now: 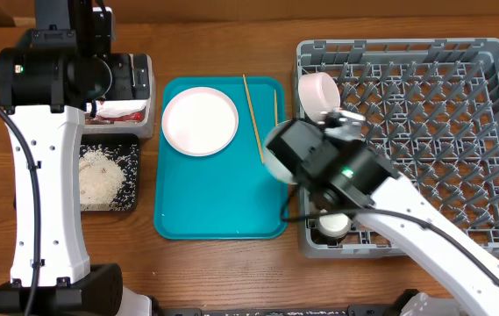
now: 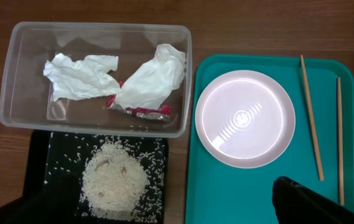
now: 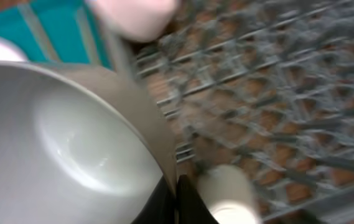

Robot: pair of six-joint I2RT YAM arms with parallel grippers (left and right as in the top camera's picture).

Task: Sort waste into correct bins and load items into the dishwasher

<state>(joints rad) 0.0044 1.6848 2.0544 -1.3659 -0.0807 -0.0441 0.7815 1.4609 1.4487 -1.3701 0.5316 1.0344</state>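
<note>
While the overhead view hides most of the grey bowl (image 1: 274, 164) under the right arm, the right wrist view shows it close up, though blurry. It is white and shiny inside and greyish outside. The right gripper (image 3: 175, 200) has its fingers pinched on the bowl's rim. From above, the bowl is at the right edge of the teal tray (image 1: 218, 215), just beside the dish rack (image 1: 495, 140). The left wrist view looks into the clear tub (image 2: 15, 74), where crumpled napkins (image 2: 80, 71) lie. The left gripper (image 2: 170, 202) has its fingers wide apart and holds nothing.
</note>
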